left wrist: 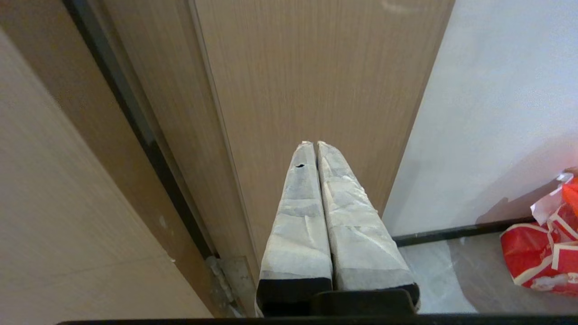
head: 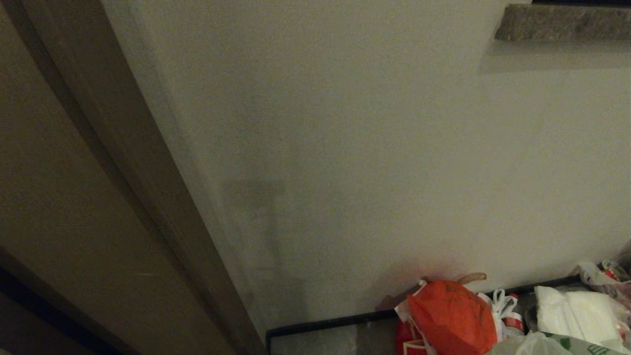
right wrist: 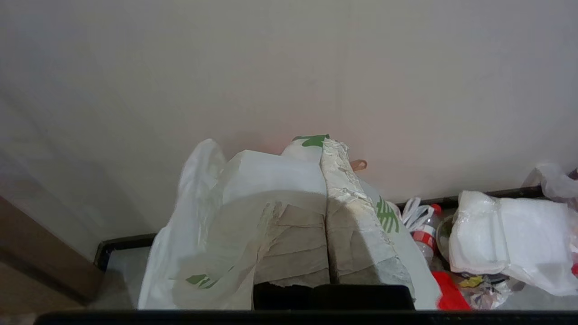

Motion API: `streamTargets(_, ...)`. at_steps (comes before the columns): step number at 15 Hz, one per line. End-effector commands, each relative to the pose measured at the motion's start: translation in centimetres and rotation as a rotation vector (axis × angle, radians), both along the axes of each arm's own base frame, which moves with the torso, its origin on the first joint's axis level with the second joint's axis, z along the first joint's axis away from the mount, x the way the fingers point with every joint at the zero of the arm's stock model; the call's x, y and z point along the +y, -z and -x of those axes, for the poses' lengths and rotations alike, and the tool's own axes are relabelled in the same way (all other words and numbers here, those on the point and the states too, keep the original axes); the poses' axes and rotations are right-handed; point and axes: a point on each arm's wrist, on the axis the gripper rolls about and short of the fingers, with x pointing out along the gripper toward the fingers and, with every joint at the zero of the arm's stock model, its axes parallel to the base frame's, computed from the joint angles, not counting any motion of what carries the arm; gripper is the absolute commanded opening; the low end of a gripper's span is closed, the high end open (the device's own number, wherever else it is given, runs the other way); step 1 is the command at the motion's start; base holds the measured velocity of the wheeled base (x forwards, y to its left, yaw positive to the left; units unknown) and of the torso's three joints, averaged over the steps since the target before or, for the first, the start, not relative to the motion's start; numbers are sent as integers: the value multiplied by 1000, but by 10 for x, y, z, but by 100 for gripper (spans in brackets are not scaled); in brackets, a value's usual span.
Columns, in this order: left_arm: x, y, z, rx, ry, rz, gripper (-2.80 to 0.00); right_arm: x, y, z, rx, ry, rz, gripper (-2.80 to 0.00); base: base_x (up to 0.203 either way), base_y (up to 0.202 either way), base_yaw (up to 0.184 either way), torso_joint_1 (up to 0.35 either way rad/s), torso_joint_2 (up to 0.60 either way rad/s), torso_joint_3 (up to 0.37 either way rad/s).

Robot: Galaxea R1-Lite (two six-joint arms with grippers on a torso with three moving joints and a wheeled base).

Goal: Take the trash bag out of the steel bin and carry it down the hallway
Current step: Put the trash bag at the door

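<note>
The trash bag point(right wrist: 253, 180), thin white plastic with green printing, drapes over and around my right gripper point(right wrist: 324, 144). That gripper is shut on a fold of it, close to the off-white wall. In the head view only a corner of the trash bag point(head: 557, 345) shows at the bottom right. My left gripper point(left wrist: 314, 143) is shut with nothing in it, its padded fingers pointing at a brown wooden door point(left wrist: 316, 67). The steel bin is out of view. Of the hallway I see the wall point(head: 369, 148), the dark baseboard point(head: 325, 325) and a strip of grey floor tile point(left wrist: 433, 275).
A red-orange bag point(head: 451, 315) lies against the baseboard. Beside it are a plastic bottle point(right wrist: 424, 232) and a bulky white bag point(right wrist: 510, 234) among other rubbish. The door frame point(head: 148, 172) rises on the left. A stone ledge point(head: 562, 22) juts from the wall high up.
</note>
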Motion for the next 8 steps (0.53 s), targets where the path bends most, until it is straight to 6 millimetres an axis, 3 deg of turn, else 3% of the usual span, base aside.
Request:
streamTargets(1, 0, 0, 0, 1, -1, 0, -280, 0, 1, 0, 1, -1, 0, -280, 0, 0, 0, 6, 2, -125)
streamTargets(8, 0, 0, 0, 1, -1, 0, -280, 0, 1, 0, 1, -1, 0, -280, 0, 0, 0, 3, 3, -187)
